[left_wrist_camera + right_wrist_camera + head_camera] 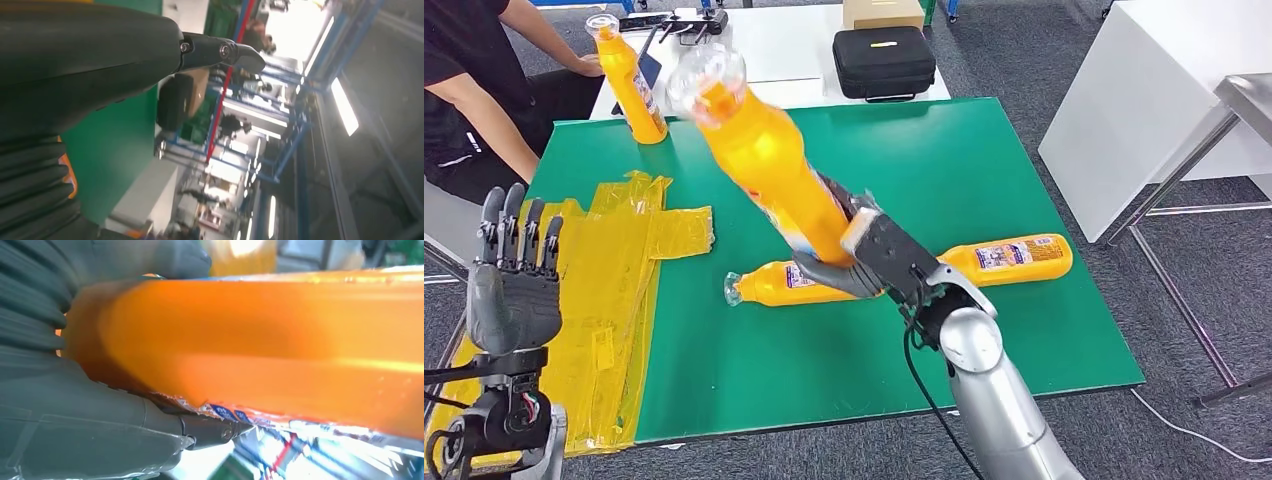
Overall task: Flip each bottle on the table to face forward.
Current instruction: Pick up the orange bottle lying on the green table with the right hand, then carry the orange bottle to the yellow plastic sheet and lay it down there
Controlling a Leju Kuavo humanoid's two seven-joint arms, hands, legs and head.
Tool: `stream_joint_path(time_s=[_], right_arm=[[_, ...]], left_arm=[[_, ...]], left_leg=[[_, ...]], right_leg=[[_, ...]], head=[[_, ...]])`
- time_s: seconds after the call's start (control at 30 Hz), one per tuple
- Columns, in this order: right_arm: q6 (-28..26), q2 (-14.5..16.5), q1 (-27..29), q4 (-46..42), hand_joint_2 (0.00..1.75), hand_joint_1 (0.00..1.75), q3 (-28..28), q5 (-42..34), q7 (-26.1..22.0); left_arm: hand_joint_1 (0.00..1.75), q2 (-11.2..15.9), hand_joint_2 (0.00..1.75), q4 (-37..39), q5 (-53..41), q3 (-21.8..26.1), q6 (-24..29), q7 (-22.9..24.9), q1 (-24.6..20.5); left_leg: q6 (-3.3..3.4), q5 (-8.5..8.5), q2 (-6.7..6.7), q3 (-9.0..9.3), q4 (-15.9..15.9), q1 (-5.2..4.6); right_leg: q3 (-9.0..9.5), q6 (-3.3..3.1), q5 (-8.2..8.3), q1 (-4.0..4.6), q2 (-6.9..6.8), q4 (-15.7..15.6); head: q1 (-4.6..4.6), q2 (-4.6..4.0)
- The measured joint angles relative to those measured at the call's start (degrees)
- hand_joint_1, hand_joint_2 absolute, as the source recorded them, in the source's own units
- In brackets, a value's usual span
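My right hand [879, 262] grips an orange bottle [764, 160] by its lower body and holds it tilted above the green mat [984, 150], clear cap end up and to the left. Close up, that orange bottle [280, 340] lies across my right hand [90, 425], which wraps it. Two more orange bottles lie on the mat: one [779, 283] just left of the hand, one [1014, 257] to its right. Another orange bottle [632, 85] stands upright at the mat's far left corner. My left hand [514, 275] is raised at the left, fingers apart and holding nothing; its fingers [220, 52] point away.
Crumpled yellow plastic sheeting [619, 260] covers the mat's left side. A person in black [484, 80] sits at the far left. A black case [884, 62] and a cardboard box [882, 12] rest on the white table behind. A white table [1154, 90] stands to the right.
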Motion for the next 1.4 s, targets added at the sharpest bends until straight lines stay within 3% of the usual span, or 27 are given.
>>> stream_joint_path(time_s=[0.17,0.5,0.73,0.83,1.03,1.17,1.4], right_arm=[[-1.67,2.67,-4.52,3.95,1.75,1.75,0.62,0.69,-0.2],[-3.2,3.95,-5.83,6.88,1.75,1.75,0.97,2.87,-0.01],[-11.34,9.51,-16.12,23.47,1.75,1.75,3.43,14.4,-0.52],[-14.22,12.42,-20.32,31.99,1.75,1.75,6.41,15.66,0.4],[-19.52,15.14,-27.04,45.37,1.75,1.75,18.44,9.13,4.71],[-20.88,15.34,-29.72,49.38,1.75,1.75,24.9,7.25,6.06],[-21.19,15.34,-31.77,52.42,1.75,1.75,30.11,5.07,6.34]], left_arm=[[0.0,0.46,1.75,0.88,0.64,-2.05,-0.28,0.27,-1.92],[0.0,1.2,1.75,1.66,1.84,-3.11,-0.63,0.64,-2.78],[0.0,2.67,1.75,6.94,8.74,-9.15,0.46,2.26,-10.47],[0.0,3.63,1.75,10.67,12.28,-12.77,1.12,2.18,-14.79],[0.0,5.2,1.75,18.04,18.53,-19.31,3.19,1.33,-23.01],[0.0,6.71,1.75,20.77,20.5,-21.52,4.16,0.98,-24.86],[0.0,8.79,1.75,22.82,23.07,-23.68,4.75,0.43,-26.15]], left_leg=[[0.0,0.0,-0.03,-0.01,0.01,0.0],[-0.02,-0.03,-0.03,-0.21,0.01,0.0],[-0.14,0.16,0.0,-0.24,0.01,0.03],[-0.17,0.21,-0.01,-0.24,0.01,0.08],[-0.18,0.22,-0.02,-0.29,0.02,0.14],[-0.18,0.21,0.02,-0.37,0.03,0.15],[-0.18,0.21,0.02,-0.45,0.04,0.15]], right_leg=[[0.0,0.01,-0.01,0.0,-0.01,0.01],[-0.2,0.02,-0.04,0.01,-0.01,0.02],[-0.27,-0.13,0.1,0.07,0.0,0.06],[-0.28,-0.16,0.12,0.11,0.0,0.09],[-0.32,-0.16,0.12,0.14,0.0,0.11],[-0.43,-0.16,0.12,0.12,0.0,0.1],[-0.49,-0.16,0.12,0.13,0.0,0.1]], head=[[0.0,0.0],[0.01,0.0],[0.0,0.0],[0.01,0.0],[0.01,0.0],[0.01,0.0],[0.01,0.0]])
